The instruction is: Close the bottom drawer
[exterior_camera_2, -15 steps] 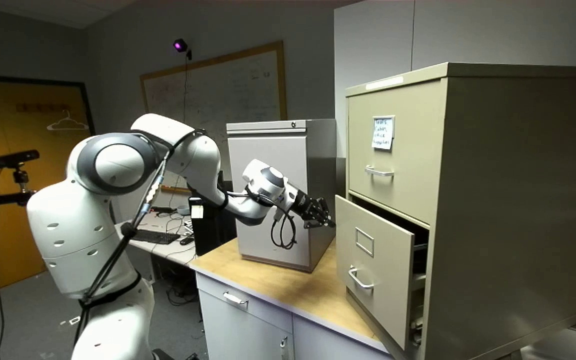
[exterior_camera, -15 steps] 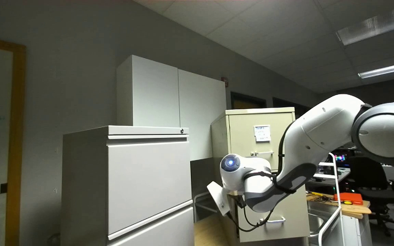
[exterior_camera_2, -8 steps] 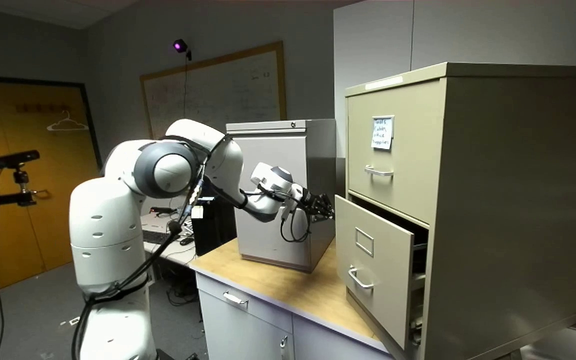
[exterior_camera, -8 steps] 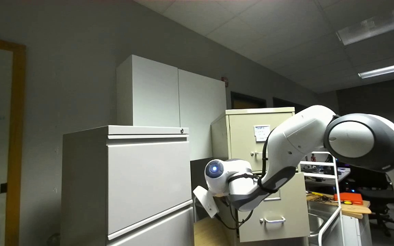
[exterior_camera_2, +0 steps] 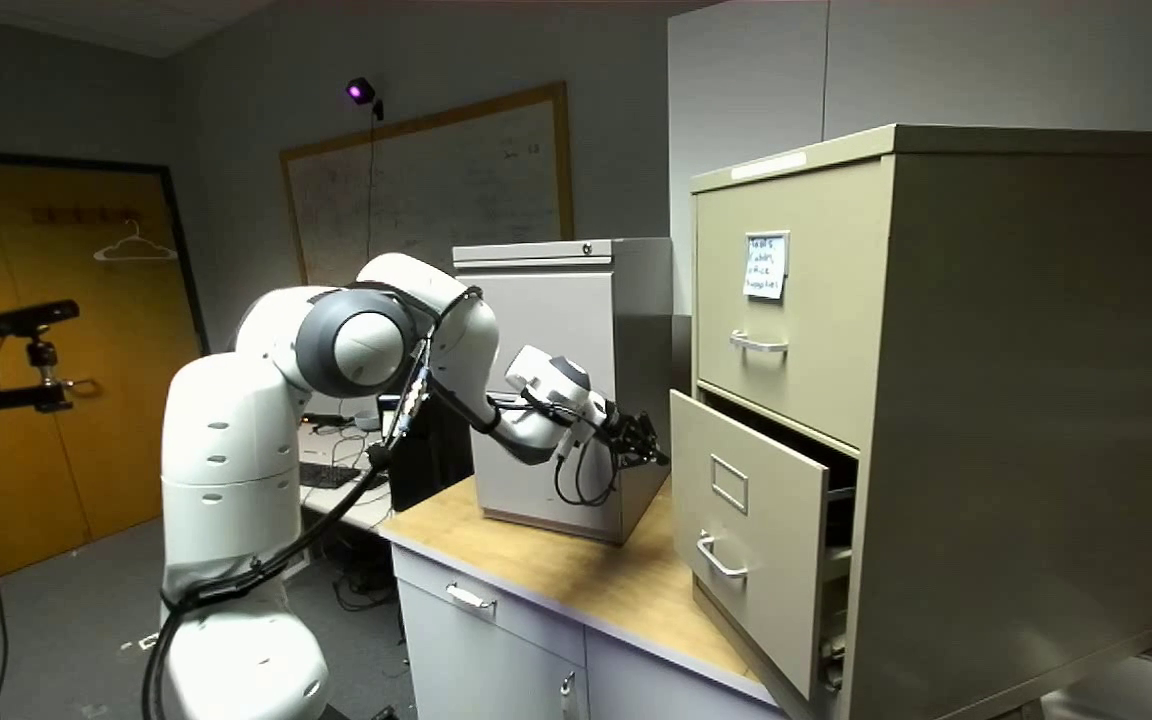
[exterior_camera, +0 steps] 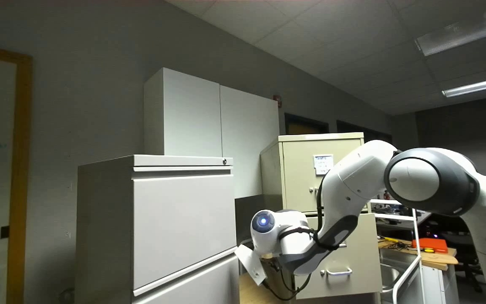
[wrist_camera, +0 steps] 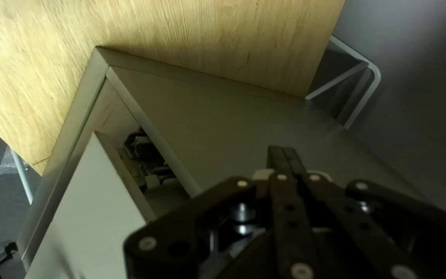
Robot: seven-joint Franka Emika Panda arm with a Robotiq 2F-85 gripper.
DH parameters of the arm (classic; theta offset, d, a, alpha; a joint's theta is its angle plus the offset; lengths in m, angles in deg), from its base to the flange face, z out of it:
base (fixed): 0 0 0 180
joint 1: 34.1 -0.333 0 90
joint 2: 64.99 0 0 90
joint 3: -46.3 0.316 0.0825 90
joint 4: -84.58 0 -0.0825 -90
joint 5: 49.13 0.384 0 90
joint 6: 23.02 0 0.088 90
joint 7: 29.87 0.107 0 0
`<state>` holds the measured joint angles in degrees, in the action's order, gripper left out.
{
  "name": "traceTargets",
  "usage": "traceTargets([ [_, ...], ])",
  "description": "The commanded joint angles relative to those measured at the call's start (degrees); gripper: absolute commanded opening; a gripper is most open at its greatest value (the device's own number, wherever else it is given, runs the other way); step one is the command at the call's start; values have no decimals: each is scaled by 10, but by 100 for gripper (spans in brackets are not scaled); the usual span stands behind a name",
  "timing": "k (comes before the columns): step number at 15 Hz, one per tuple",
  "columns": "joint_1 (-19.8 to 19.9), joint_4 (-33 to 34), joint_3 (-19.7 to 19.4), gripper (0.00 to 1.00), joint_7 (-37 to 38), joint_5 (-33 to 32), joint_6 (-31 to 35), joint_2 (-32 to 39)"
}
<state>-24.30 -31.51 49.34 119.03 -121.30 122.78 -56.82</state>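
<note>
The beige cabinet's bottom drawer [exterior_camera_2: 756, 520] is pulled partly open, with a silver handle [exterior_camera_2: 719, 556] on its front. It also shows in an exterior view [exterior_camera: 359, 253], partly behind the arm. In the wrist view, the drawer front [wrist_camera: 91, 217] is at lower left, with dark contents in the gap behind it. My black gripper [exterior_camera_2: 662, 458] is beside the drawer front's far side edge; I cannot tell whether they touch. In the wrist view, the gripper [wrist_camera: 283, 149] has its fingers together with nothing between them, in front of the cabinet's side wall [wrist_camera: 223, 128].
The shut top drawer [exterior_camera_2: 806, 300] carries a paper label. A grey cabinet [exterior_camera_2: 536, 310] stands beside the beige one, close behind my hand. Both stand at a wooden counter [exterior_camera_2: 576, 580]. A white wire rack [wrist_camera: 370, 69] shows at the wrist view's upper right.
The arm has shifted and bent lower. My gripper came down, and the wrist moved toward the grey cabinet. The drawer has not moved.
</note>
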Motion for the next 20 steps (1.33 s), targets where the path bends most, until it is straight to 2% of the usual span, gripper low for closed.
traceTargets([
  [1,-26,-58,-31,0,-3,21,21,-54],
  [4,-34,-103,-41,0,-9,33,24,-93],
  [11,-34,-204,-57,0,-92,131,17,-207],
  [15,-21,-232,-63,0,-100,147,-6,-259],
  [18,1,-230,-61,0,-67,126,-50,-266],
  [20,10,-228,-69,0,-66,136,-69,-264],
])
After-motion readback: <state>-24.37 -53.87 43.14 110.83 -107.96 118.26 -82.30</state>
